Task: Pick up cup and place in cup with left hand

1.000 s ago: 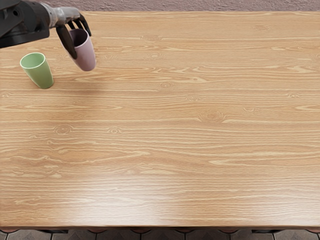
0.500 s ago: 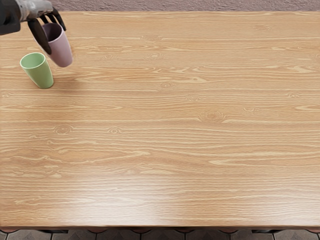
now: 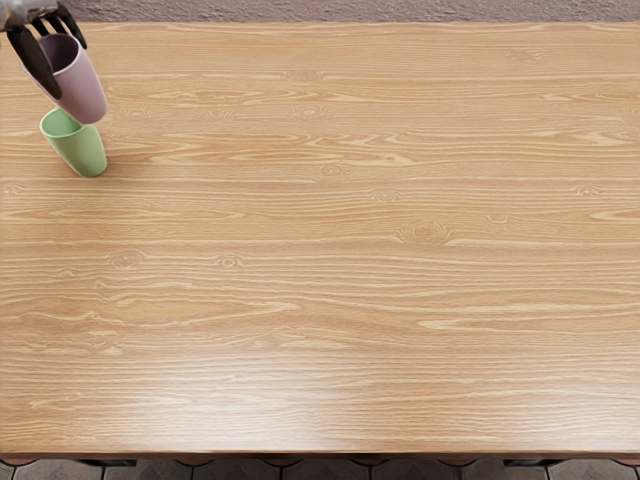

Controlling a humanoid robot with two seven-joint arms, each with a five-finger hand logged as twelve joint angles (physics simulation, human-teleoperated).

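Head view: your left hand (image 3: 31, 55) pinches the pink cup (image 3: 82, 88) between thumb and fingers, tilted, overlapping the far rim of the green cup (image 3: 82, 152). You have the pick-up done; nesting and release are left.

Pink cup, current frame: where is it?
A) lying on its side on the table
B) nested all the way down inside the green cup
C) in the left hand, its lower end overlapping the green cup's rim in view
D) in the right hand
C: the left hand grips the pink cup, whose lower end hides part of the green cup's rim.
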